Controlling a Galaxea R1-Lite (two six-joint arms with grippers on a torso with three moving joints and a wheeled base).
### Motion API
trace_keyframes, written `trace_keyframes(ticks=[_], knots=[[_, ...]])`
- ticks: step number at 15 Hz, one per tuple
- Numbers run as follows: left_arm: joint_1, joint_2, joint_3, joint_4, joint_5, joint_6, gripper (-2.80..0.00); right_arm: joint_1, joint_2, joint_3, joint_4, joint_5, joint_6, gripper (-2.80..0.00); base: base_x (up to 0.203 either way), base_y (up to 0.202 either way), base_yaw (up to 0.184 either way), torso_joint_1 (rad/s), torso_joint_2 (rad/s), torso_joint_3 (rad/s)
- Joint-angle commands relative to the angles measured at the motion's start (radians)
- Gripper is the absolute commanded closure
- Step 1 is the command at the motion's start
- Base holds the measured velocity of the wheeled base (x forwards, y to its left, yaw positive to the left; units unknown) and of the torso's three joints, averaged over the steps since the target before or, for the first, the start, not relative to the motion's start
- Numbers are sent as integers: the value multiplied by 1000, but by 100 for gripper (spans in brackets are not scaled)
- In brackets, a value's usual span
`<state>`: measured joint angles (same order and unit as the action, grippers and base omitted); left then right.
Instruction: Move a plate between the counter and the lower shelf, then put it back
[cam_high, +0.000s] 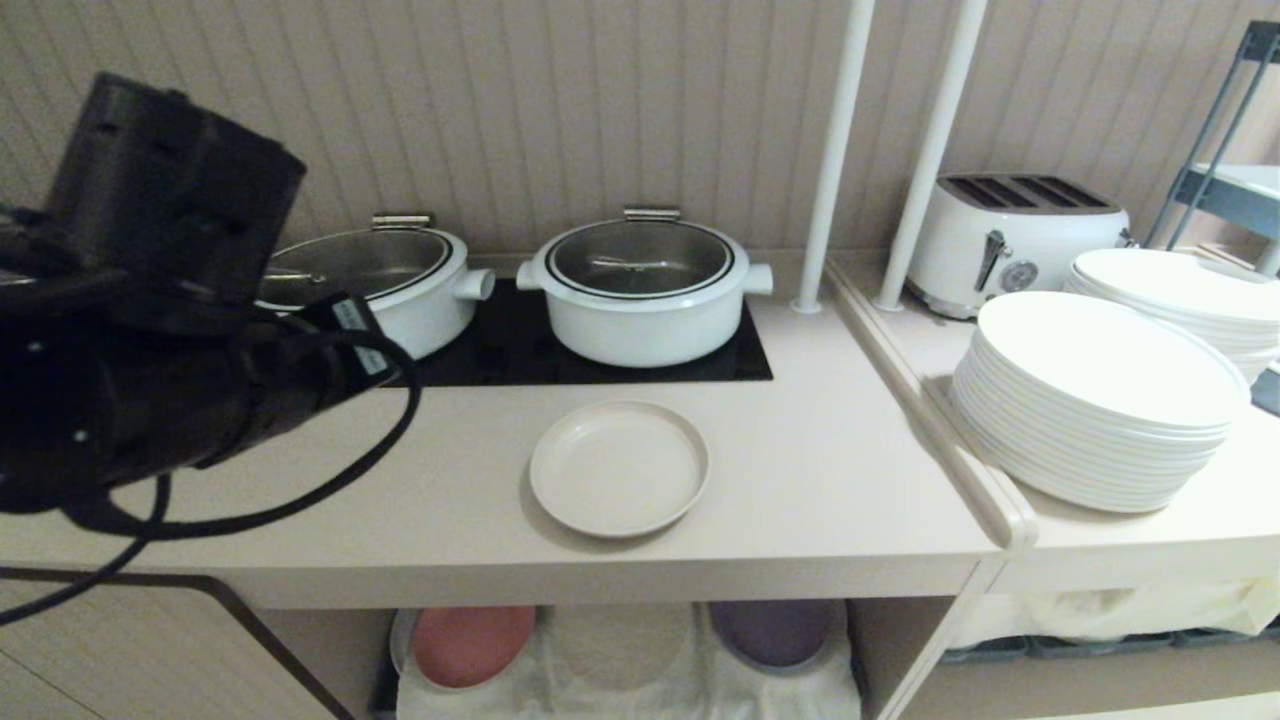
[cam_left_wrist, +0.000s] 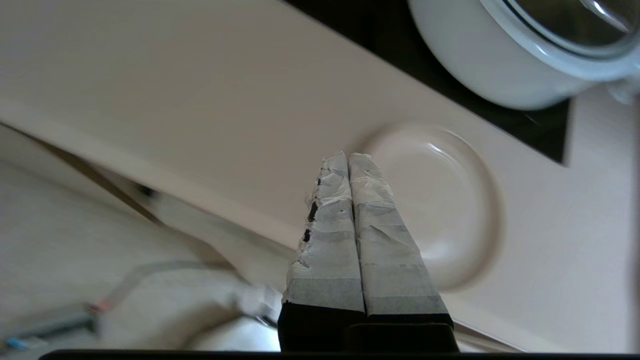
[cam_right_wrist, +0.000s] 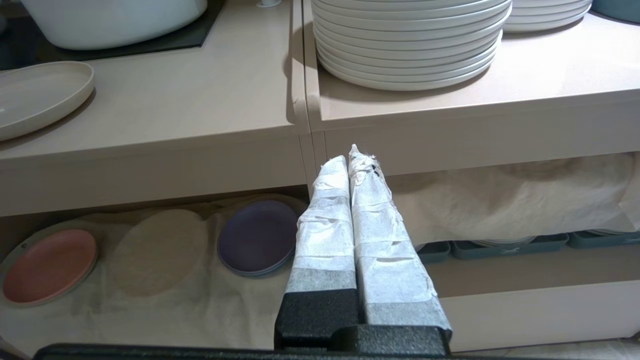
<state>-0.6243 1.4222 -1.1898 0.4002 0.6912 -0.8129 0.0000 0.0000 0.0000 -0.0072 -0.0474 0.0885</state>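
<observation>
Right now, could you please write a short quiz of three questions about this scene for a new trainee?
1. True or false: the plate lies on the counter.
2. Which colour is the dish left of the bare cloth patch on the lower shelf? A pink, B purple, C blue.
3. Fill in: the left tool is ____, holding nothing.

Key: 1 true; 2 A; 3 shut.

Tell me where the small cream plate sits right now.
In the head view the plate lies mid-counter, just in front of the right-hand white pot on the black cooking panel.
</observation>
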Motion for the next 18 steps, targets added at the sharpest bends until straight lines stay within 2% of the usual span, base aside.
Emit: trace_keyframes(ticks=[1, 4, 5, 6, 7, 10, 12, 14, 15, 18], knots=[[-2, -101, 43, 0, 37, 35, 0, 0, 0, 0, 0, 0, 0, 0, 0, 0, 0, 0, 0, 0], [0, -247, 126, -10, 68, 183, 0, 0, 0, 0, 0, 0, 0, 0, 0, 0, 0, 0, 0, 0], [13, -296, 163, -33, 68, 278, 0, 0, 0, 0, 0, 0, 0, 0, 0, 0, 0, 0, 0, 0], [61, -324, 192, -80, 55, 356, 0, 0, 0, 0, 0, -1, 0, 0, 0, 0, 0, 0, 0, 0], [118, -354, 221, -142, 15, 431, 0, 0, 0, 0, 0, 0, 0, 0, 0, 0, 0, 0, 0, 0], [291, -473, 325, -273, -275, 629, 0, 0, 0, 0, 0, 0, 0, 0, 0, 0, 0, 0, 0, 0], [395, -554, 415, -345, -503, 717, 0, 0, 0, 0, 0, 0, 0, 0, 0, 0, 0, 0, 0, 0], [470, -636, 524, -416, -700, 784, 0, 0, 0, 0, 0, 0, 2, 0, 0, 0, 0, 0, 0, 0], [509, -674, 584, -445, -770, 820, 0, 0, 0, 0, 0, 0, 0, 0, 0, 0, 0, 0, 0, 0], [638, -827, 781, -493, -904, 910, 0, 0, 0, 0, 0, 0, 0, 0, 0, 0, 0, 0, 0, 0]])
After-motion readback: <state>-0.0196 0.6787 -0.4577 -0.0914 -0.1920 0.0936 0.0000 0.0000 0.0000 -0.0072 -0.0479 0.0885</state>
